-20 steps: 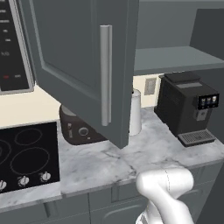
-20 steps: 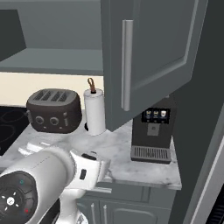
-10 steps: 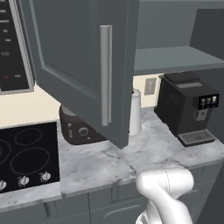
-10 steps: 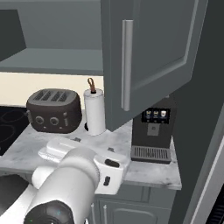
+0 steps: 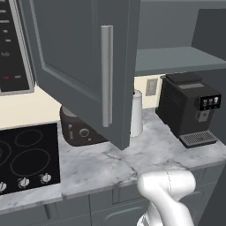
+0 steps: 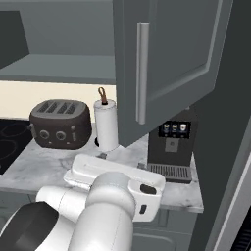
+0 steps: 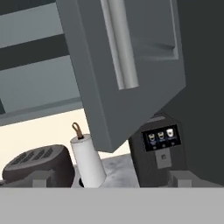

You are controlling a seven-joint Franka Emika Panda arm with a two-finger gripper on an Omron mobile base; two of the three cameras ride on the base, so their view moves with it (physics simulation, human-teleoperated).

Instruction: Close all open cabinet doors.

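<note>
Above the empty, wide-open gripper, toward the hand view's upper centre, hung the open cabinet door, its bar handle running vertically.

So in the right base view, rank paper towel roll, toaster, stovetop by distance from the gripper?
From the gripper:
1. Paper towel roll, just ahead on the counter.
2. Toaster, left of the roll.
3. Stovetop, far left edge.

Cabinet door cut off at top edge; toaster and paper towel roll partly hidden behind it. Coffee machine fully in view right of door. Panel text at left edge too small to read.
</note>
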